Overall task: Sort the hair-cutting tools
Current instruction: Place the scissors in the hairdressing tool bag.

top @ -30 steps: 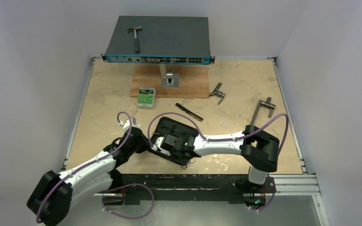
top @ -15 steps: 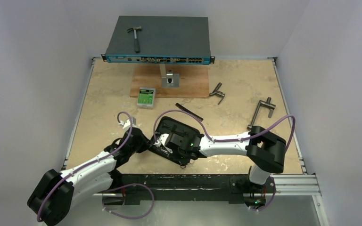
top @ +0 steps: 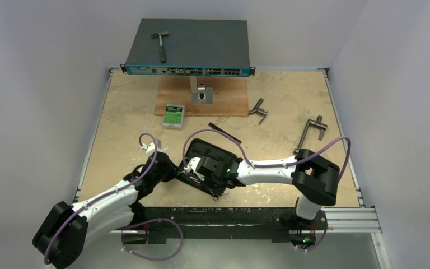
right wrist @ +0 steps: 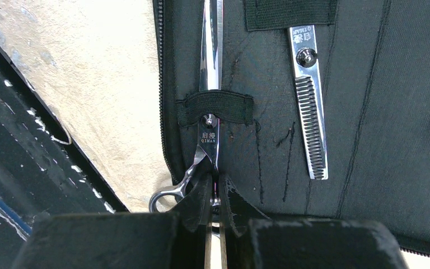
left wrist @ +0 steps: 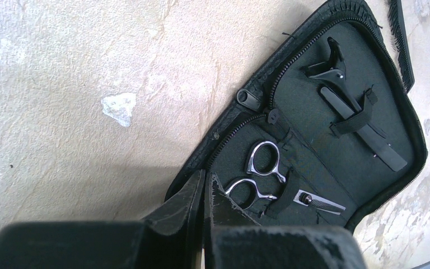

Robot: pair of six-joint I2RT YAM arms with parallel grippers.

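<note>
step: seating plain scissors (right wrist: 211, 45) under case (right wrist: 369, 140) strap (right wrist: 215, 107) | right gripper (right wrist: 213, 188) pinching them | left gripper (left wrist: 203, 185) pinching case rim | next: pushing straight

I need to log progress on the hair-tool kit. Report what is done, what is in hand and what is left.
Done: the thinning scissors and a black clip sit under straps in the open case. In hand: the right gripper is shut on the straight scissors, blade through its elastic loop; the left gripper is shut at the case's edge. Left: the comb lies on the table outside the case.
</note>
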